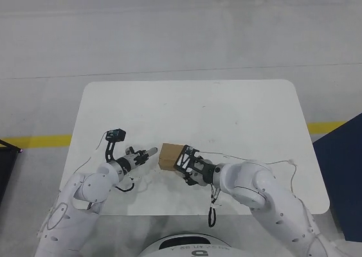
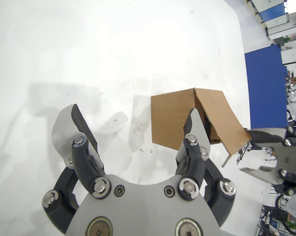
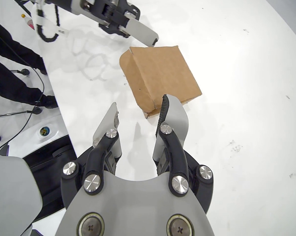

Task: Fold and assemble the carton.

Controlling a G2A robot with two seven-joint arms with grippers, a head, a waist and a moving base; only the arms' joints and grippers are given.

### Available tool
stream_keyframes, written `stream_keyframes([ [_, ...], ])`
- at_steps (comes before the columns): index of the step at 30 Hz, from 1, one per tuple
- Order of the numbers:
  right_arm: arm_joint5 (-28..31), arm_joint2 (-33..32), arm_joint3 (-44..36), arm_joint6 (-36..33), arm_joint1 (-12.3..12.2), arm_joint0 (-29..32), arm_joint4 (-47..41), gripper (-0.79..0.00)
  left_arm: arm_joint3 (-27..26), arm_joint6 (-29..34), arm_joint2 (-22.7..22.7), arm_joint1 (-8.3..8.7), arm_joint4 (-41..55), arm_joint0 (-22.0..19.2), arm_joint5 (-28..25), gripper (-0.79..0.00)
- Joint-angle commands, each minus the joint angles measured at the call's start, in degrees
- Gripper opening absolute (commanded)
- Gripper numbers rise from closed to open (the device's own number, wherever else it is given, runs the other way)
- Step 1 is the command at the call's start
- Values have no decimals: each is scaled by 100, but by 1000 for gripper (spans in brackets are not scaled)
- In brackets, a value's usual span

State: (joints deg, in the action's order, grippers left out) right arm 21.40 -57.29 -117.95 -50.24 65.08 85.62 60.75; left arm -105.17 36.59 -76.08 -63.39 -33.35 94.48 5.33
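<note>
Seen from above, the left arm (image 1: 94, 186) and right arm (image 1: 258, 186) are bent at the elbow and angle inward, their wrists held low and their tips pointing at each other. The left gripper (image 2: 134, 109) has its jaws spread wide and its ribbed pads (image 2: 85, 126) bare, with nothing between them. The right gripper (image 3: 139, 100) is also parted, though less widely, and grips nothing. The two grippers are near each other but do not touch.
</note>
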Motion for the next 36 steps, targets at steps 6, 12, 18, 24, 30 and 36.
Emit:
stream_keyframes([
  [6, -93, -142, -335, -327, -55, 216, -703, -406, 358, 27, 212, -30, -114, -331, 22, 0],
  [12, -405, -650, -570, -218, -134, 496, -1009, -394, 909, 394, 849, -121, -257, -1026, -164, 0],
  [18, -542, -1241, -790, 4, -229, 968, -1142, -397, 1400, 532, 1443, -263, -310, -1840, -276, 0],
  [24, -767, -1755, -847, 460, -287, 1441, -1280, -406, 1589, 830, 1995, -397, -322, -2442, -540, 0],
  [30, -1223, -2213, -835, 1098, -298, 1862, -1601, -400, 1835, 699, 2425, -561, -21, -2886, -790, 0],
  [36, -1577, -2161, -714, 1335, -278, 2079, -1866, -262, 1828, 175, 2155, -558, -7, -2907, -666, 0],
])
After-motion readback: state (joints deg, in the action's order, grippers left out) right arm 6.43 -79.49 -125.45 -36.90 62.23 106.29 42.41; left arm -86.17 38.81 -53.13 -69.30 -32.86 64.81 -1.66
